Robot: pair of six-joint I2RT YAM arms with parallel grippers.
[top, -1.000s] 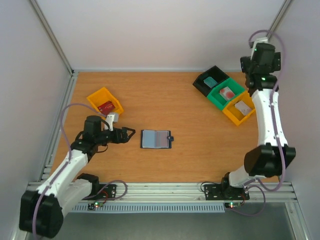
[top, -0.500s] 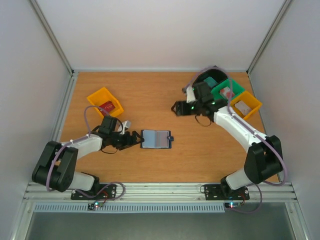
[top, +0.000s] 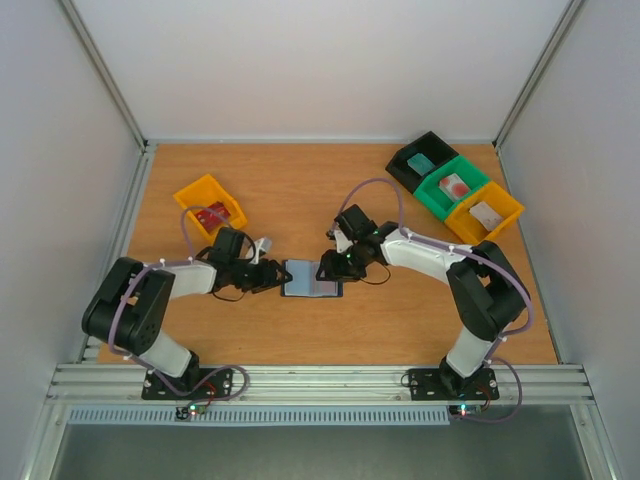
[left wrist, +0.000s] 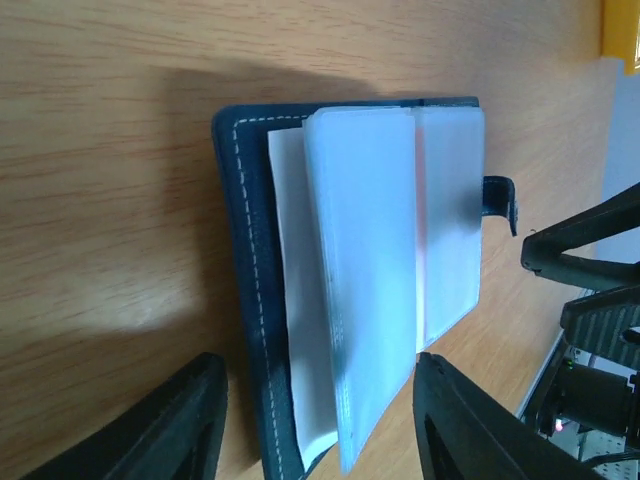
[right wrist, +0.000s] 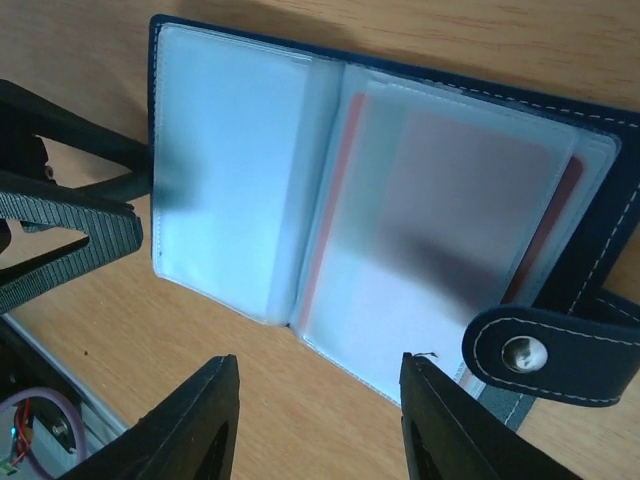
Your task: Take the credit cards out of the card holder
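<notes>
the card holder (top: pixel 311 278) is lying open mid-worktop, a red credit card (right wrist: pixel 450 210) showing inside a pocket; left gripper (top: pixel 272 276) and right gripper (top: pixel 328 270) are hovering at its ends, both jaws spread.

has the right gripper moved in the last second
Yes. The right gripper swung away from the green bin, leftward and nearer, to the tab edge of the card holder.

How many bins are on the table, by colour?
yellow bins: 2
green bin: 1
black bin: 1
Total: 4
</notes>
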